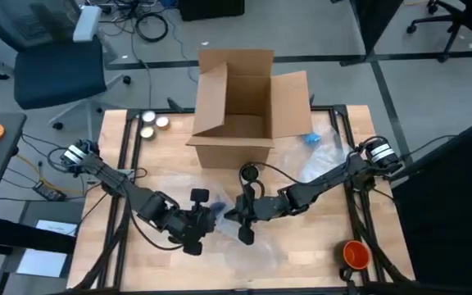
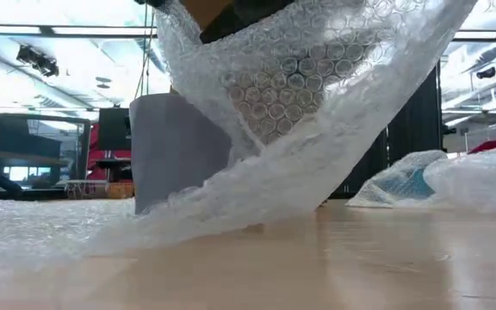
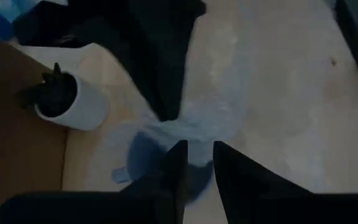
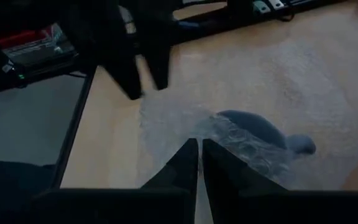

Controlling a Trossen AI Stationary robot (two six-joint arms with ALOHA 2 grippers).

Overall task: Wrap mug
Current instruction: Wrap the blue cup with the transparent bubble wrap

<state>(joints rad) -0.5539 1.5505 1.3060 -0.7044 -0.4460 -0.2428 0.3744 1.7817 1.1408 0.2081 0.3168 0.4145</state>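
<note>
A blue-grey mug [image 2: 175,151] stands on the table near its middle, with its handle [image 4: 300,146] sticking out sideways. A sheet of clear bubble wrap [image 2: 317,103] is lifted over the mug, and the rest of the sheet lies flat on the table [image 1: 179,184]. My right gripper [image 1: 244,220] is beside the mug and is shut on the wrap. My left gripper [image 1: 201,221] hovers on the mug's other side. Its fingers [image 3: 179,165] are open and point down over the wrapped mug [image 3: 145,155]. I cannot tell whether it touches the wrap. My right gripper pinches a bunched part of the bubble wrap [image 4: 219,134] between its two fingers, slanting down from the table's right side. From the hold the sheet slopes down over the mug's top and side to the table [image 2: 145,232]. I cannot tell whether it holds one layer or several.
An open cardboard box [image 1: 244,106] stands at the far middle, with a white cup [image 3: 73,102] holding something dark in front of it. More bubble wrap around a blue thing [image 1: 314,141] lies at the far right. An orange object [image 1: 356,254] sits at the near right and two round items [image 1: 154,121] at the far left.
</note>
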